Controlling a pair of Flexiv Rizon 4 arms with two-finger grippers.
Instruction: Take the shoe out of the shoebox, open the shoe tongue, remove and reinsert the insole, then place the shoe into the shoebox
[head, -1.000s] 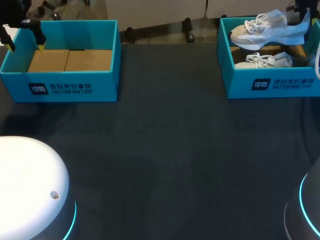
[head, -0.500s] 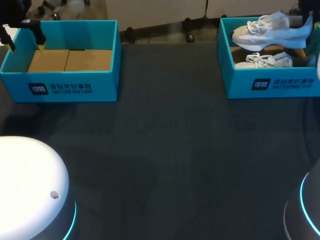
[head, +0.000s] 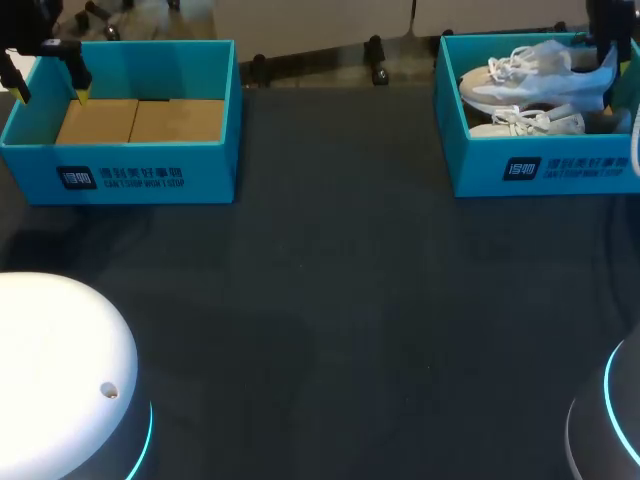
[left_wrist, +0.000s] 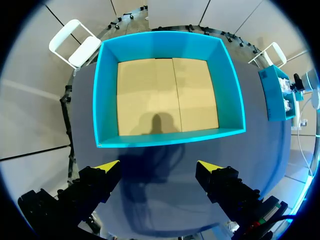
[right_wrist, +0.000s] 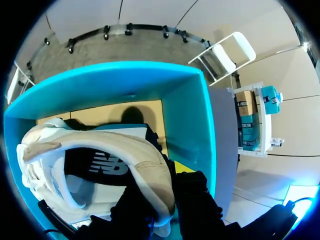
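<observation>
I hold the white and beige mesh sneaker (head: 535, 75) by its heel in the mouth of the teal cardboard shoebox (head: 480, 170) at my right, about level with the rim and just above a second white sneaker (head: 527, 122) lying on the box floor. I take this for the shoe passing through the box's opening. I cannot tell whether it is the first lift out or the last set-down. Going out, the toe must rise clear of the wall before I carry it to the dark table (head: 330, 300). Going in, it needs a slow descent beside its mate, then release. My right gripper (right_wrist: 165, 195) pinches the padded heel collar, its fingers (right_wrist: 197, 197) close together on either side. My left gripper (left_wrist: 157, 167) hangs over the near wall of the other teal box (left_wrist: 101, 90), spread wide and holding nothing.
</observation>
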